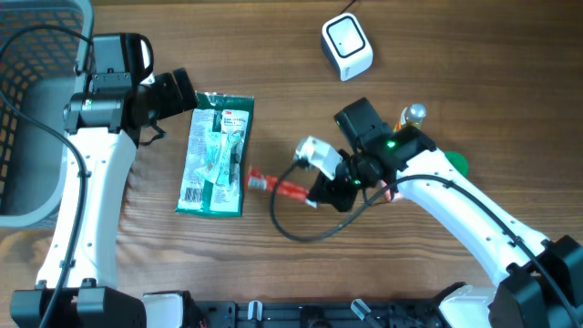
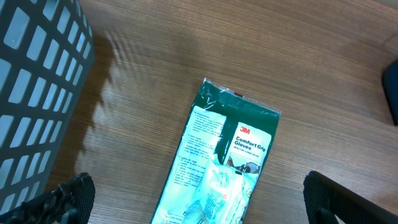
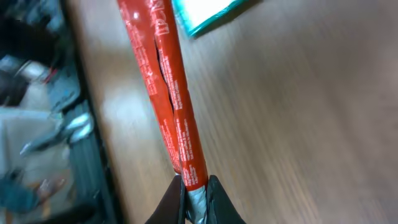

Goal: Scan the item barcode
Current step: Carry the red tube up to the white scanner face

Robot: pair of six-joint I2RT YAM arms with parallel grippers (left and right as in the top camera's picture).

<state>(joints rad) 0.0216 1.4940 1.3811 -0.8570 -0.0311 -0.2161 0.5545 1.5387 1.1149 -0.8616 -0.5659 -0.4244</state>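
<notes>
The red stick pack [image 1: 273,186] hangs over the middle of the table [image 1: 273,55], pinched at one end by the right gripper [image 1: 311,194]. In the right wrist view the two fingertips [image 3: 180,198] are clamped tight on the pack's silver crimped end. The rest of the pack runs straight out from them. It hangs clear of the wood. Its long axis lies nearly across the table, and its free end points at the green glove package [image 1: 216,155], stopping just beside that package's edge.

The white scanner [image 1: 347,47] stands well apart on the far side of the table, beyond the right wrist. The right arm is clearly the nearer one, so presenting the pack probably means swinging it away from the gloves.

The left gripper [image 1: 189,98] hovers over the far end of the glove package, next to the basket [image 1: 27,118]. Its fingers [image 2: 68,196] are spread wide and hold nothing.
</notes>
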